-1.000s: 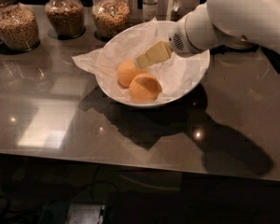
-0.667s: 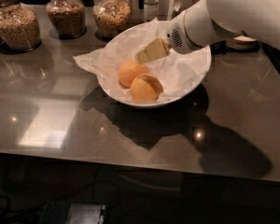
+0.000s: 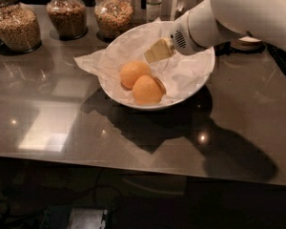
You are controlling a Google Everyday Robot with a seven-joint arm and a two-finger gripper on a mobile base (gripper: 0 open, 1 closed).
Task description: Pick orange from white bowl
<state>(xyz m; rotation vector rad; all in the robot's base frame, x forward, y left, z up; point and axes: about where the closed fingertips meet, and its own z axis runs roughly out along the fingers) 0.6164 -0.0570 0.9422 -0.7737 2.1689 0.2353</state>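
Observation:
The white bowl [image 3: 196, 86] stands on the dark counter and is lined with crumpled white paper [image 3: 183, 73]. Two near-identical oranges lie in it, touching: one orange [image 3: 135, 73] at the back left, the other orange [image 3: 148, 90] at the front. My gripper [image 3: 156, 51], tan-tipped on a white arm reaching in from the upper right, hovers over the bowl. It is just above and to the right of the oranges, apart from both, and holds nothing that I can see.
Three glass jars of grains stand along the back: a left jar [image 3: 16, 26], a middle jar [image 3: 66, 14] and a right jar [image 3: 113, 14]. A small bottle [image 3: 153, 3] is behind the bowl. A small dish [image 3: 250, 42] sits at the right, under the arm. The counter's front edge [image 3: 133, 163] runs across below.
The gripper has barely moved. The oranges and bowl have not moved.

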